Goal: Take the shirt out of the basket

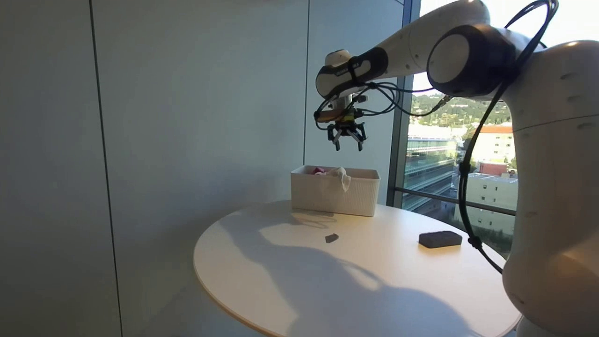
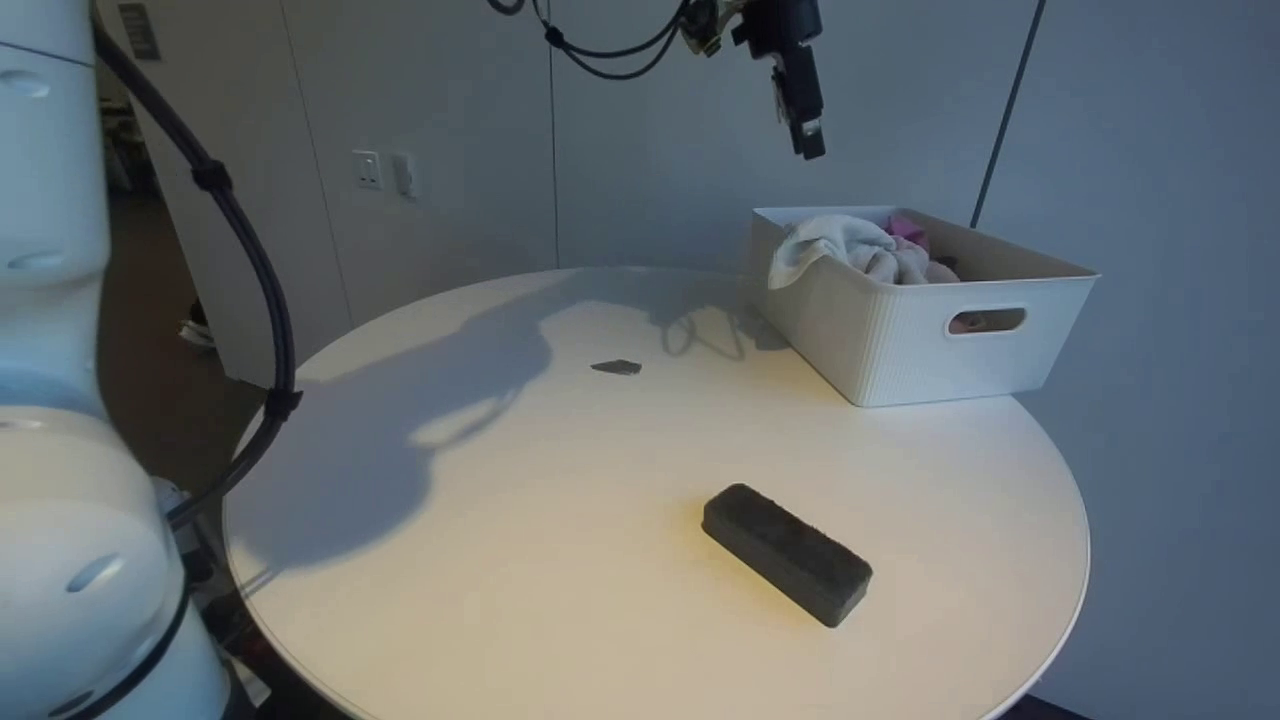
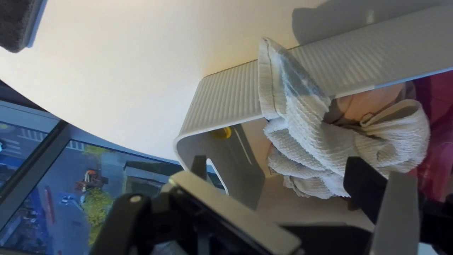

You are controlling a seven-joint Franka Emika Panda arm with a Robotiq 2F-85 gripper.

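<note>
In an exterior view, the gripper (image 1: 349,148) hangs, jaws spread, above the basket (image 1: 333,199), which stands at twelve o'clock on the round worktop (image 1: 383,243). A dark block (image 1: 440,239) lies there at two o'clock. The basket holds white cloth (image 3: 315,141), one end draped over its edge, and, at three o'clock from it in the wrist view, pink cloth (image 3: 439,117). Which is the shirt I cannot tell.

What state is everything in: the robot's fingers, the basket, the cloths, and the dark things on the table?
Basket: upright on the table, open at the top.
Fingers: spread open, holding nothing, above the basket.
White cloth: crumpled, partly in the basket, one end hanging outside.
Pink cloth: in the basket, partly hidden.
Dark block: lying apart from the basket.
Small dark scrap: lying on the table.
</note>
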